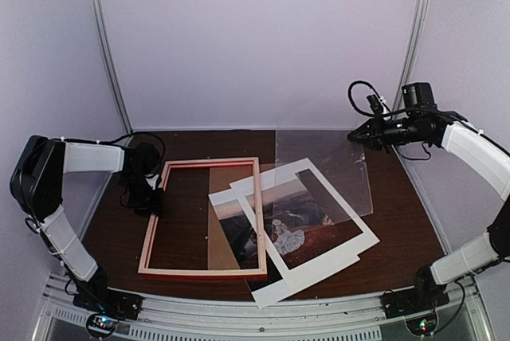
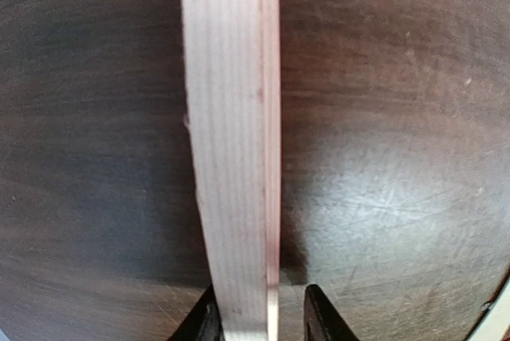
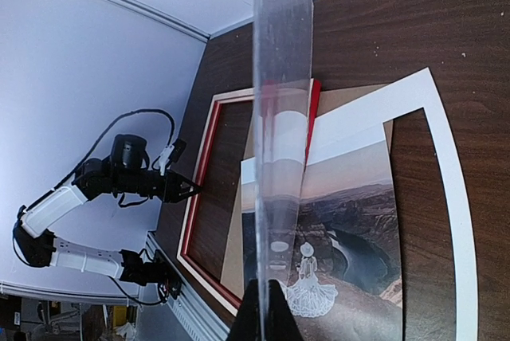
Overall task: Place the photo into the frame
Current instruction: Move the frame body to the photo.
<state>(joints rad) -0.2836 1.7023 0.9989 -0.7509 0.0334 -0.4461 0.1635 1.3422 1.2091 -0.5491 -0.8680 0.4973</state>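
Our right gripper (image 3: 259,315) pinches the clear sheet (image 3: 280,78); left gripper (image 2: 259,323) straddles the frame (image 2: 231,158), grip unclear. We'd take the photo (image 3: 351,221) by a white margin, looks light and floppy.

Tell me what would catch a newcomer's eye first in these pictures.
The right tool holds a clear transparent sheet raised at the right rear. Centre-right lies the large print of a white-dressed figure in a reddish-brown landscape, under a white rectangular card mat. At left, the left tool straddles a rail of the red-edged pale wood frame.
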